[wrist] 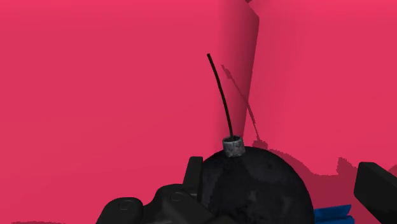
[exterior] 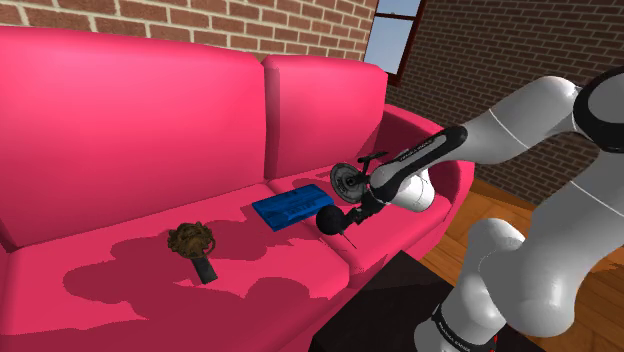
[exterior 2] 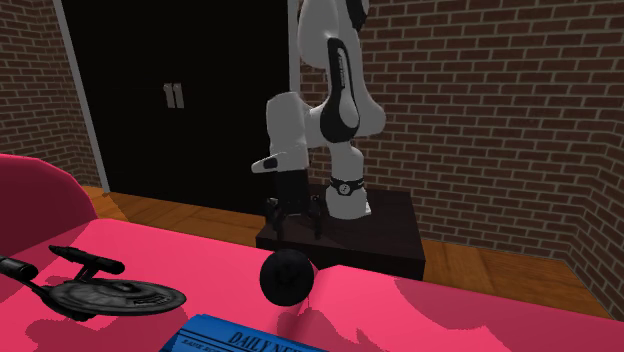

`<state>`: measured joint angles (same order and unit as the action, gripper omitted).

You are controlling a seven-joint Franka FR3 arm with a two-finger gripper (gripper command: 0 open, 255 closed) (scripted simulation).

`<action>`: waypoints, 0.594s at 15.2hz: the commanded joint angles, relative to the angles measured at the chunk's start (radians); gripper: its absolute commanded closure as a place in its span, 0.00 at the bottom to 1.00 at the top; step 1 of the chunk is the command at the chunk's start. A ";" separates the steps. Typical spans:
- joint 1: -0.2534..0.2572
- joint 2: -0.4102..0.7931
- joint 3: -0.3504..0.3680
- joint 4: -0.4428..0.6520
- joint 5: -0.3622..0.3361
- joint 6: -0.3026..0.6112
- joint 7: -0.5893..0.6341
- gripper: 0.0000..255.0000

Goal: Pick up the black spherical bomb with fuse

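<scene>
On the pink sofa (exterior: 120,290), the shoulder view shows from its left a brown tangle (exterior: 192,239), a blue newspaper (exterior: 292,207), then the black round bomb (exterior: 328,218) with the gripper (exterior: 358,209) just beside it. The fingers (wrist: 376,189) stand apart either side of the ball, not clamped. Its thin fuse (wrist: 219,95) rises clear of them.

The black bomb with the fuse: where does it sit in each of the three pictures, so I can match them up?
Shoulder view: the bomb is just right of middle, at the right end of the blue newspaper.
Second exterior view: the bomb is low, just left of middle.
Wrist view: the bomb is close up, its thin fuse and grey cap showing.
Shared landmark: the blue newspaper lies beside it in every view.
</scene>
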<state>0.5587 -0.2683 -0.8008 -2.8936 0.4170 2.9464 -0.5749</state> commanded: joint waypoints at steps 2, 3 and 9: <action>0.660 0.045 -0.601 0.069 0.392 0.120 -0.356 0.00; 0.753 0.027 -0.696 0.071 0.387 0.145 -0.362 0.00; 1.090 -0.105 -1.060 0.084 0.316 0.288 -0.368 0.00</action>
<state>1.5917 -0.3510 -1.7977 -2.8163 0.7431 3.2108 -0.9388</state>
